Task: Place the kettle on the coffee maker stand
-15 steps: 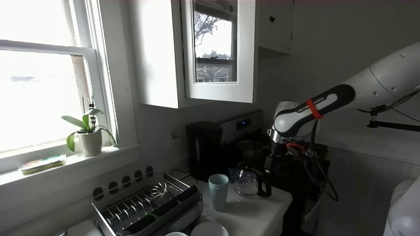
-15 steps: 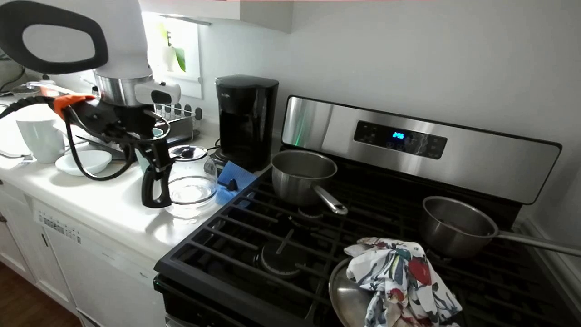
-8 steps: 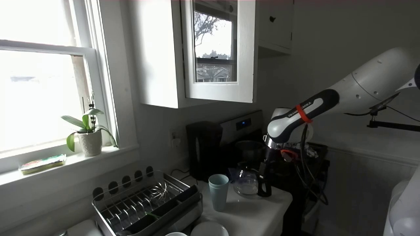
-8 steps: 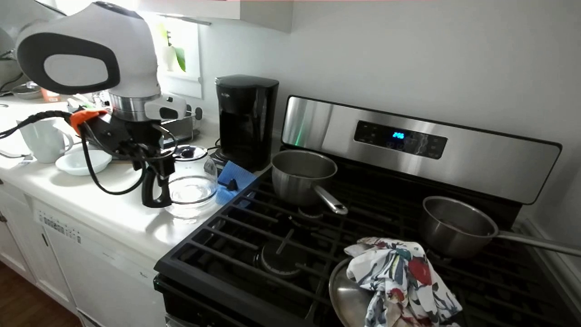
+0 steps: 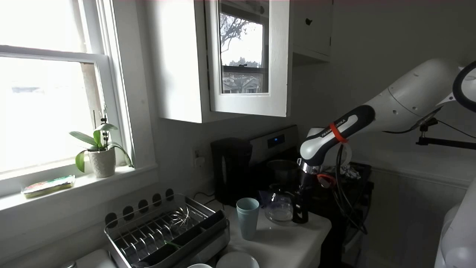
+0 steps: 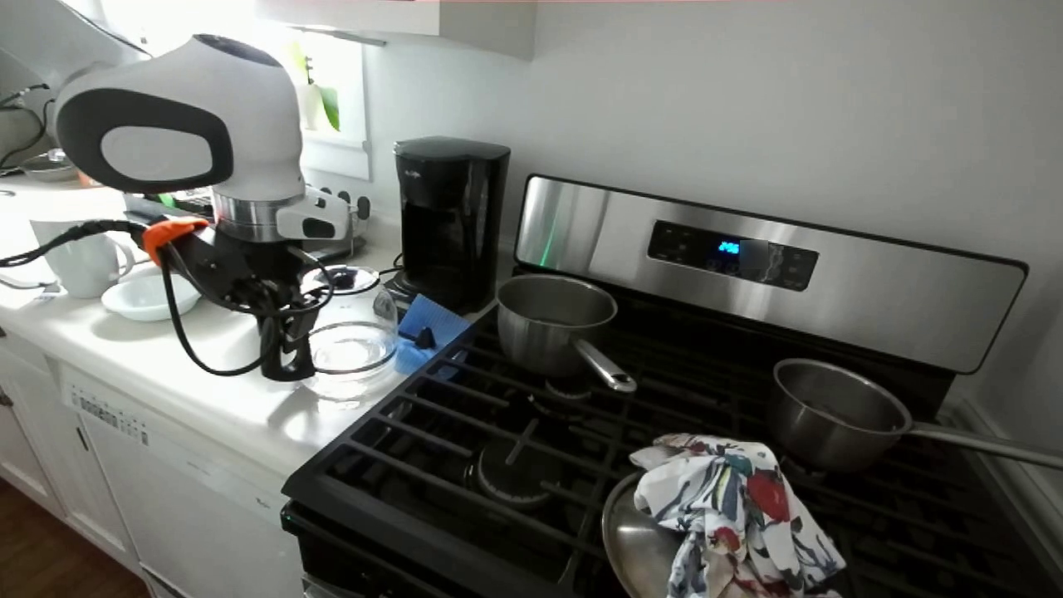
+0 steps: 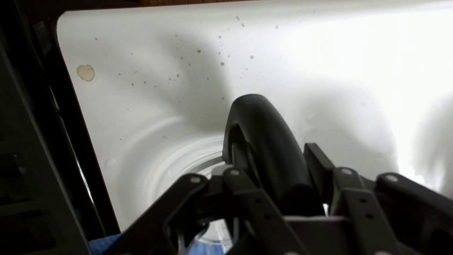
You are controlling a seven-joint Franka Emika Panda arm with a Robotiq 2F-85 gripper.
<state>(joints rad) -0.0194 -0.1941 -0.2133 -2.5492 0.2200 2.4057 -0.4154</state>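
Observation:
The kettle is a clear glass pot (image 6: 357, 353) with a black handle (image 7: 265, 138), upright on the white counter. My gripper (image 7: 277, 152) points down at it and is shut on the handle, one finger inside the loop and one against the outer side. In both exterior views the gripper (image 6: 289, 340) meets the handle's upper part; its dark fingers blend with it. Behind the kettle stands the black coffee maker (image 6: 448, 216). Its stand (image 6: 436, 292) is the dark base under the overhanging top, with nothing visible on it.
A pale blue-green cup (image 5: 248, 219) stands close beside the kettle, with the metal dish rack (image 5: 219, 238) past it. A blue cloth (image 6: 432, 320) lies between kettle and coffee maker. The stove carries a steel saucepan (image 6: 536, 328). A white bowl (image 6: 149, 297) sits farther along.
My gripper has come down onto the kettle's handle, and its fingers have drawn together around it. The handle has shifted at most slightly; the kettle still rests on the counter.

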